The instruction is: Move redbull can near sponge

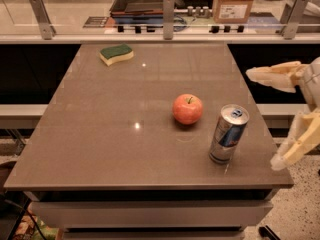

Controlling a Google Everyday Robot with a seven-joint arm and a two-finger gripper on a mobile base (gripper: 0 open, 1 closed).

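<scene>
The redbull can (228, 134) stands upright near the table's front right corner, silver and blue with a shiny top. The sponge (116, 53), green on top and pale yellow below, lies at the table's far left. My gripper (266, 118) is at the right edge of the view, just off the table's right side and to the right of the can. Its two pale fingers (272, 75) are spread wide apart, one high and one low, and hold nothing. It does not touch the can.
A red apple (188, 108) sits on the brown table (100, 134) just left of and behind the can. A railing with metal posts (169, 9) runs behind the table, with a cardboard box (234, 2) and a dark tray (140, 1) beyond.
</scene>
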